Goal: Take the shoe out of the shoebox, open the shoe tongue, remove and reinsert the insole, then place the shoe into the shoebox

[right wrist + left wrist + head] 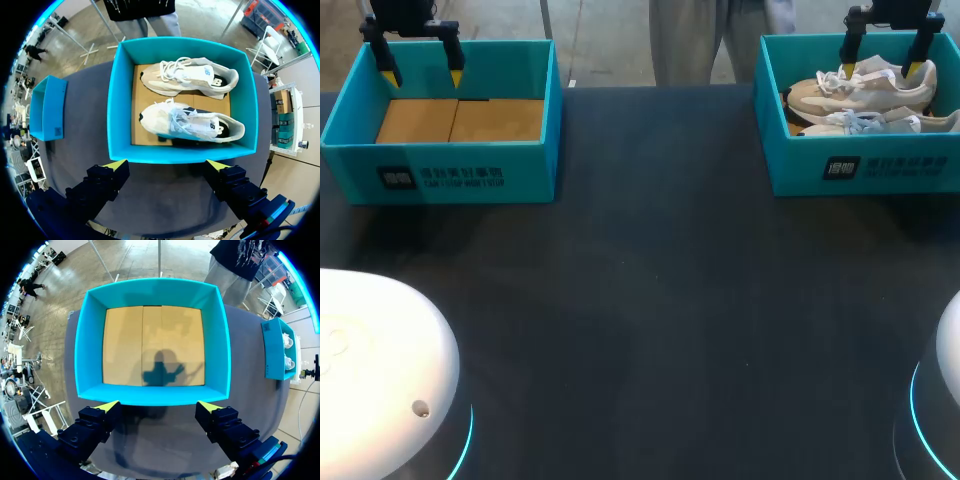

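Two beige-and-white shoes lie side by side in the turquoise shoebox (880, 165) at the table's far right: one shoe (192, 77) at the far wall, the other shoe (192, 125) nearer my gripper. My right gripper (167, 164) hangs open above this shoebox (116, 110), its fingers (848, 69) over the far shoe (865, 88), holding nothing. A second turquoise box (450, 170) at the far left has only a bare cardboard floor (152, 345). My left gripper (159, 404) hangs open above that box, with its yellow fingertips (388, 77) at the back wall.
The dark table (650, 300) stretches between the two boxes and toward the front. White rounded arm bases (375, 380) stand at the front left and front right corners. A person stands beyond the table's far edge, not touching it.
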`<state>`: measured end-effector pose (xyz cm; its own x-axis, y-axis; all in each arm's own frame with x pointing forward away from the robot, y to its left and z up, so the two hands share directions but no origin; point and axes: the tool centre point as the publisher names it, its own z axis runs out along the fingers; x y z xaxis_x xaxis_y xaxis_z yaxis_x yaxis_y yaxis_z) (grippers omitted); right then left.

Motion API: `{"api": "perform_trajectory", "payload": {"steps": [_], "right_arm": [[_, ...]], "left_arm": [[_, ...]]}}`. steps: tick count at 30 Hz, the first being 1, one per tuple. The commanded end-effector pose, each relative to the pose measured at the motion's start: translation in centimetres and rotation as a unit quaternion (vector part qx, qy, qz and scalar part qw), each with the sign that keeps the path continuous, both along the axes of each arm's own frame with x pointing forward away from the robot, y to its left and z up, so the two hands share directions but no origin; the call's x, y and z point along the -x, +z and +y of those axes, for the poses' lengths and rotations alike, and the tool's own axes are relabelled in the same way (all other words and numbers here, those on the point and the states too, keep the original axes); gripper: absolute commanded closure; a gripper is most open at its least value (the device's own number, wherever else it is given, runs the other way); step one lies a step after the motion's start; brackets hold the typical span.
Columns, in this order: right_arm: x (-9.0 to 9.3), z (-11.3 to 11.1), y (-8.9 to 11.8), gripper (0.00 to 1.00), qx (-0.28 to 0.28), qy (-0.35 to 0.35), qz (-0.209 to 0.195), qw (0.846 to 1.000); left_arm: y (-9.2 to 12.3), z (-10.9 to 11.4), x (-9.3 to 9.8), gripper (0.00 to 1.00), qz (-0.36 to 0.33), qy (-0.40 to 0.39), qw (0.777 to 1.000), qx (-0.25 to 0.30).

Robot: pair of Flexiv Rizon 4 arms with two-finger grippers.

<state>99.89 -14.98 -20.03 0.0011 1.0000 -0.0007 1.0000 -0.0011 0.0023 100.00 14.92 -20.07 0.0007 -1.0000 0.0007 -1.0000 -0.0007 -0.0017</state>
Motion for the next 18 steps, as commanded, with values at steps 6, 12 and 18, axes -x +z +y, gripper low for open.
{"api": "perform_trajectory", "payload": {"steps": [6, 12, 18], "right_arm": [[-0.04, 0.0, 0.01, 0.0, 0.0, 0.0, 0.0, 1.0], [-0.04, 0.0, 0.01, 0.0, 0.0, 0.0, 0.0, 1.0], [-0.49, -0.71, -0.14, 0.0, -0.001, -0.01, -0.003, 1.0]], "left_arm": [[0.03, 0.02, 0.01, 0.0, 0.0, 0.0, 1.0, 0.0], [0.03, 0.02, 0.01, 0.0, 0.0, 0.0, 1.0, 0.0], [0.03, 0.02, 0.01, 0.0, 0.0, 0.0, 1.0, 0.0]]}}
